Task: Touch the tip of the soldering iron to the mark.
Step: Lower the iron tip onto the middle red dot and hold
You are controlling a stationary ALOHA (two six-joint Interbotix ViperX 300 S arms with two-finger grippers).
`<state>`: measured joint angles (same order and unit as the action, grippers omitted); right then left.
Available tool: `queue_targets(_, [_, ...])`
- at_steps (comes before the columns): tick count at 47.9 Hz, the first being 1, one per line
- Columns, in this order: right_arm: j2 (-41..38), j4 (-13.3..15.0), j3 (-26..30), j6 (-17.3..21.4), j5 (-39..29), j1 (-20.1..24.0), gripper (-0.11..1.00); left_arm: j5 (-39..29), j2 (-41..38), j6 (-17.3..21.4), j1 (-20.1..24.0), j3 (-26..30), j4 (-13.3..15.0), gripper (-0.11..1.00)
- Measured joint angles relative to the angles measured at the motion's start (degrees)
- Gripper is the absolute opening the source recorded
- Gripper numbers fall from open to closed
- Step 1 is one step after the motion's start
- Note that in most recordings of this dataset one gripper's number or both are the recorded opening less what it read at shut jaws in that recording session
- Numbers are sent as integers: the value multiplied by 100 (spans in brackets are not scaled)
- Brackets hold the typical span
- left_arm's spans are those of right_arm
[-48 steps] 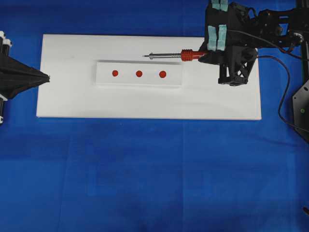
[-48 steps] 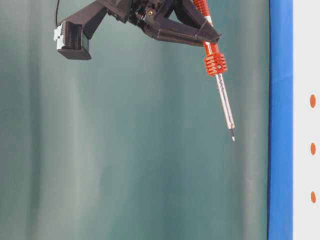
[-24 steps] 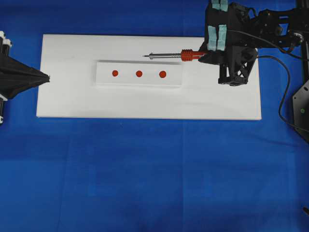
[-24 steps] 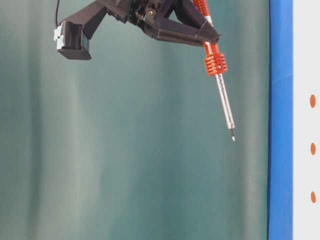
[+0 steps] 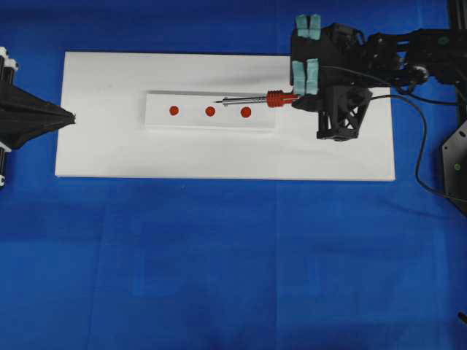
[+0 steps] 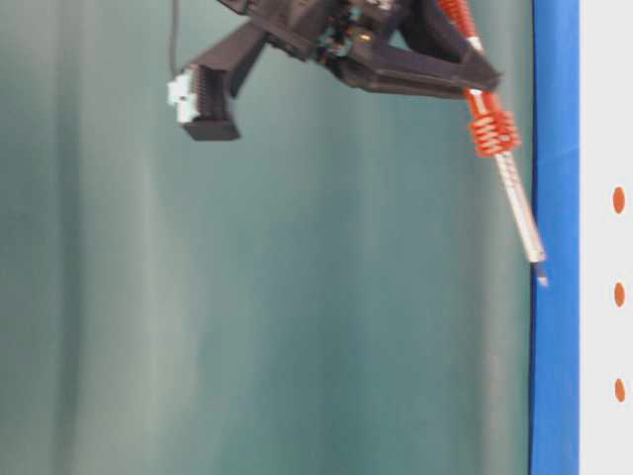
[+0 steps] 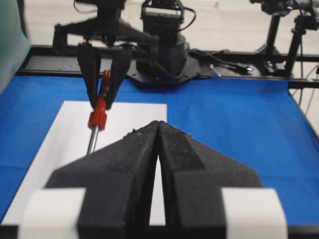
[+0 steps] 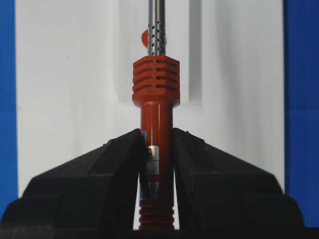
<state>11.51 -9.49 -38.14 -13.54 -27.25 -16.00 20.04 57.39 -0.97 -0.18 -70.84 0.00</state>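
The soldering iron (image 5: 281,98), with a red ribbed handle and a silver shaft, is held in my right gripper (image 5: 298,100), which is shut on the handle (image 8: 156,124). It slopes down to the left. Its tip (image 5: 217,102) hangs over the raised white strip (image 5: 191,120), between the middle mark (image 5: 210,111) and the right mark (image 5: 246,111) and a little behind them. A third red mark (image 5: 174,111) lies further left. From table level the tip (image 6: 541,280) is close to the board; I cannot tell if it touches. My left gripper (image 5: 71,117) is shut and empty at the board's left edge.
The strip lies on a white board (image 5: 109,146) on blue cloth. The iron's black cord (image 5: 422,146) loops down past the board's right end. The right arm's base and cables (image 7: 164,55) stand beyond the board's far end in the left wrist view.
My right gripper has carried the iron left, toward the front and downward, so the tip now lies over the strip instead of behind it. The left gripper has not moved.
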Motion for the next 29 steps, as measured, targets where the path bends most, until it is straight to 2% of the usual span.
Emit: queue_targets(29, [-712, 0, -70, 9, 510, 9, 6, 0, 0, 0, 0, -9, 0, 0])
